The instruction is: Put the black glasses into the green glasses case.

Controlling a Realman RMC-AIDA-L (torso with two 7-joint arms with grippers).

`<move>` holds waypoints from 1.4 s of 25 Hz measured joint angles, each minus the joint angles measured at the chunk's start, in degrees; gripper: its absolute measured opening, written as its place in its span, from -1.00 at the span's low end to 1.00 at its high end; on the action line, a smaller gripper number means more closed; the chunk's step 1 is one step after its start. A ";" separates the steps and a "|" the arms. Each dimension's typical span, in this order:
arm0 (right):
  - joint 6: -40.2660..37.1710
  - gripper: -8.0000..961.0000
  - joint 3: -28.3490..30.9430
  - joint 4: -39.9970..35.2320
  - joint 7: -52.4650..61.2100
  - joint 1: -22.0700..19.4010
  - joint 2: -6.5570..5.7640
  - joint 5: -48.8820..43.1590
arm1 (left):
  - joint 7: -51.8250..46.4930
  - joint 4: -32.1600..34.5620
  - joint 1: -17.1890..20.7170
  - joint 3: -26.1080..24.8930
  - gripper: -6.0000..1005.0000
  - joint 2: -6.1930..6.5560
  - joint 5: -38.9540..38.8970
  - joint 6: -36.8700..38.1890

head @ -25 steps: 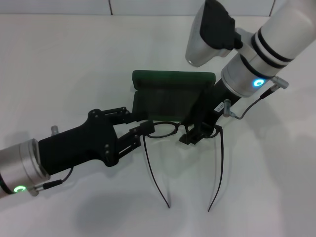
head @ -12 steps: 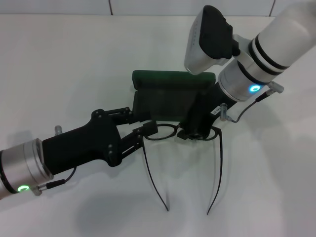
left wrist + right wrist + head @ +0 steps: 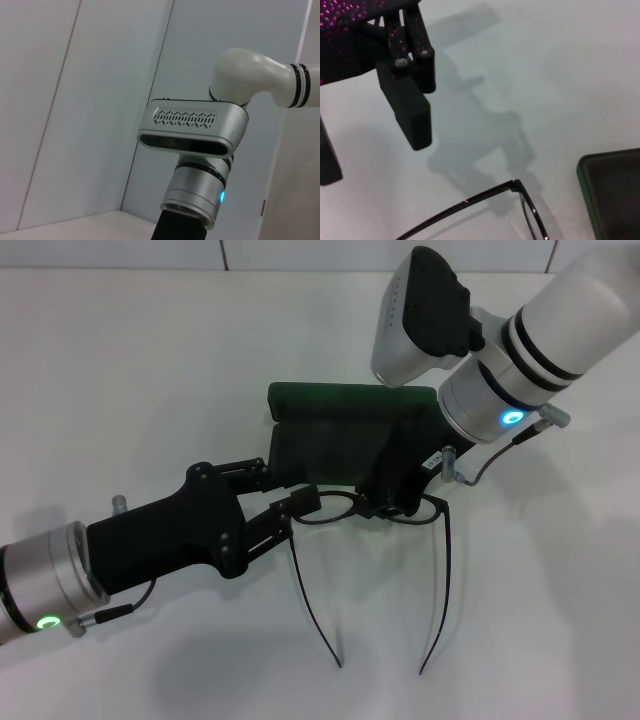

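Head view shows the glasses (image 3: 370,540) on the table just in front of the open case (image 3: 345,445), temples unfolded. The left gripper (image 3: 285,502), fingers spread, hovers well above their left hinge; the right gripper (image 3: 395,502) covers the bridge, its grip impossible to tell. Splayed temples could snag the case rim, or a thin frame could slip.

Black glasses (image 3: 340,506): thin plastic-like frame, temple arms unfolded and splayed toward the robot, lying on the white worktop (image 3: 150,370) just in front of the green glasses case (image 3: 345,435). Case dark green, rectangular, rounded corners, open, lid standing behind the tray.
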 joint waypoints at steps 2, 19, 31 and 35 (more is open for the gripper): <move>0.00 -0.68 -0.02 0.00 -0.04 0.01 0.00 0.02 | 0.00 0.00 0.00 0.00 -0.37 0.00 0.01 0.00; -6.78 -0.88 7.39 -26.76 0.29 -18.18 -0.51 -2.60 | 0.82 0.01 0.18 0.03 -0.38 0.23 -4.02 6.51; -20.44 -0.87 32.49 -33.66 -12.92 -39.73 -0.60 15.76 | 6.27 -8.84 -5.93 0.68 -0.38 -0.17 -16.45 17.58; -25.33 -0.87 34.99 -28.48 -20.38 -41.37 -0.68 24.52 | 4.42 -10.04 -9.74 0.71 -0.51 -0.39 -16.98 20.10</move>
